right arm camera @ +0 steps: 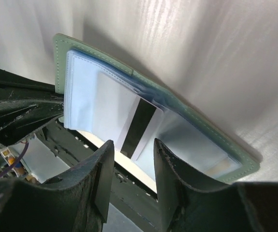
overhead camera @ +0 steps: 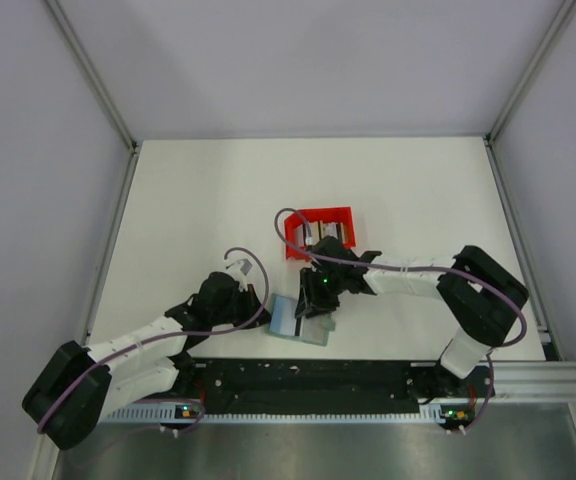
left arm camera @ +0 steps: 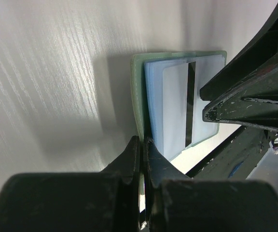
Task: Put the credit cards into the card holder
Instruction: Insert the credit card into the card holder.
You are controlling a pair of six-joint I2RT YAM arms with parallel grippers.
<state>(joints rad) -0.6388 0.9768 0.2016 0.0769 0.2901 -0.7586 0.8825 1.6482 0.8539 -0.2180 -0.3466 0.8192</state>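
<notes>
- Card holder (left arm camera: 138,82): grey-green, lying open on the table (overhead camera: 198,200) near its front edge, light blue sleeves facing up.
- Credit card (right arm camera: 115,104): whitish with a black stripe, partly tucked into a sleeve.
- Left gripper (left arm camera: 142,145): pinched closed on the card holder's green edge.
- Right gripper (right arm camera: 132,162): fingers parted, the credit card's free end between them, unclamped.
- Red bin (overhead camera: 326,211): just beyond the card holder.

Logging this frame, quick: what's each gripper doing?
Left gripper: closed on the edge of the card holder.
Right gripper: open, straddling the end of the striped card.
</notes>
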